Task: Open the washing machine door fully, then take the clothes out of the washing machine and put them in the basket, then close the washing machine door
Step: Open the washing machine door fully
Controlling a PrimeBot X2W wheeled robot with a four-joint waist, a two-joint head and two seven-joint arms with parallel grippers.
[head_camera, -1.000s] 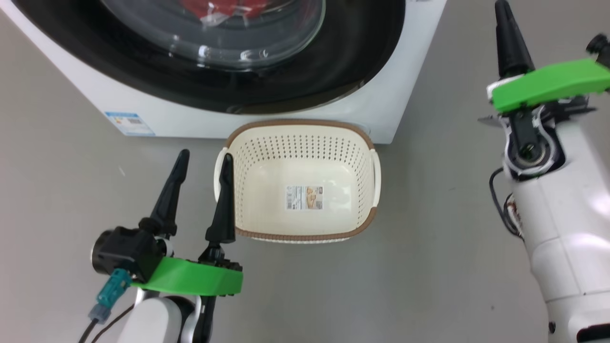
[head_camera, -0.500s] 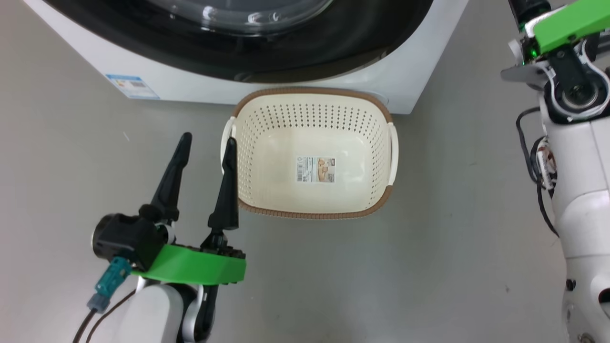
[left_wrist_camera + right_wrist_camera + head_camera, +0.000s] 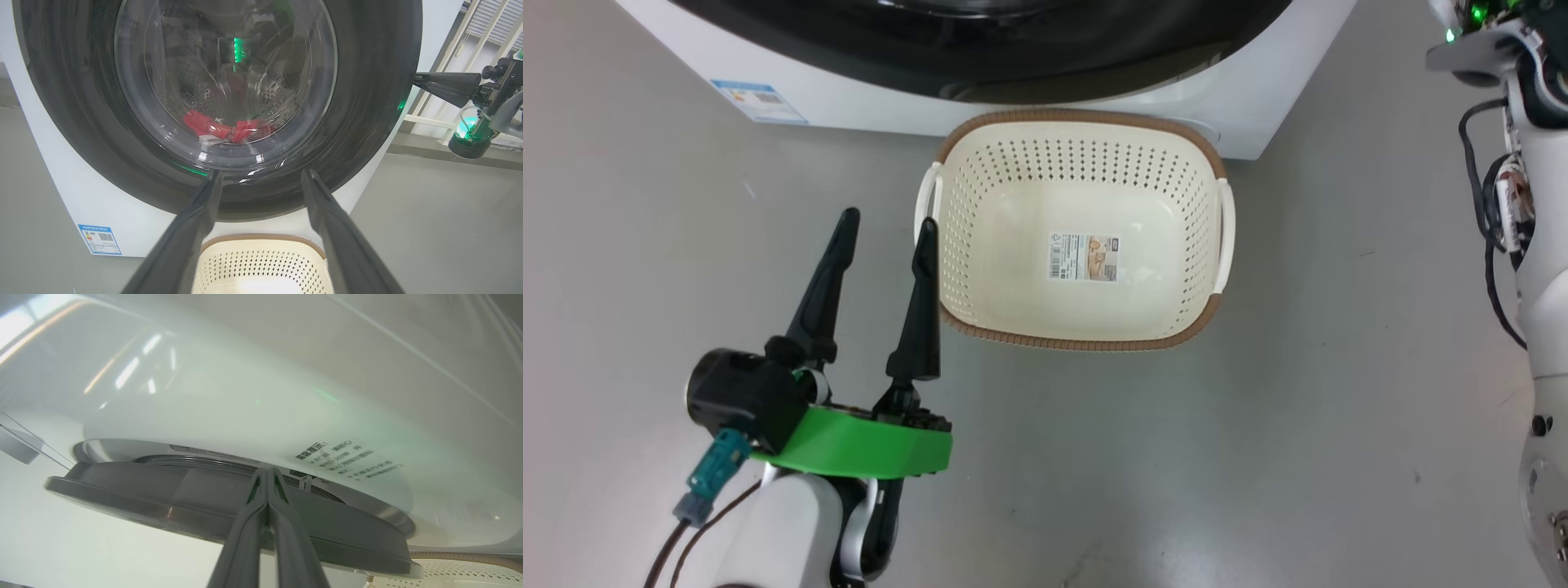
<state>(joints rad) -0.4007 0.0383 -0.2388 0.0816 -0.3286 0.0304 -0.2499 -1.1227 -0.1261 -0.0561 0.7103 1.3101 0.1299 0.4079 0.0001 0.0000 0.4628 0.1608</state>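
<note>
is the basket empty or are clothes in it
Empty: the basket shows its bare bottom and paper label; the red clothes lie inside the washing machine.

**Operator:** Which items are truncated in the head view?
**Technician:** The washing machine (image 3: pixel 849 98) and the washing machine door (image 3: pixel 1135 41), cut at 12 o'clock; the right arm (image 3: pixel 1547 327), cut at 3 o'clock.
**Operator:** Which items are unreadable?
**Technician:** Print on the label (image 3: pixel 1084 257) in the basket (image 3: pixel 1094 345) and on the blue sticker (image 3: pixel 758 98). Reflections partly mask the clothes (image 3: pixel 204 124). Contact between the right gripper (image 3: pixel 267 473) and the door edge: indeterminate.
</note>
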